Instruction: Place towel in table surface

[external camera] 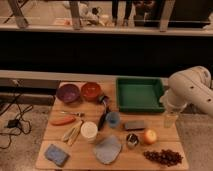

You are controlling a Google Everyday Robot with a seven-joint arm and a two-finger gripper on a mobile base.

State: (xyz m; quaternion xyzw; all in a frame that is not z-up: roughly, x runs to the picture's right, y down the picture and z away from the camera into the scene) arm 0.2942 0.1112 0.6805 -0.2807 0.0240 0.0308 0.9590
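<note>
My white arm reaches in from the right, and my hand (170,116) hangs above the right edge of the table (160,129), just in front of the near right corner of a green tray (139,93). I cannot tell whether my hand is apart or together, and nothing shows in its grasp. The towel (107,149), a pale grey-blue cloth, lies spread flat on the table near the front edge, well apart from my hand. A white cup (89,131) stands just beside it at the back left, and a small metal can (132,140) sits near it on the right. A blue sponge (56,154) lies at the front left corner. Behind the towel a dark grey block (134,125) rests near a small blue cup (113,118). An orange fruit (149,136) and a dark red cluster (163,157) sit at the front right. A purple bowl (68,93) and a red bowl (91,91) stand side by side at the back left
</note>
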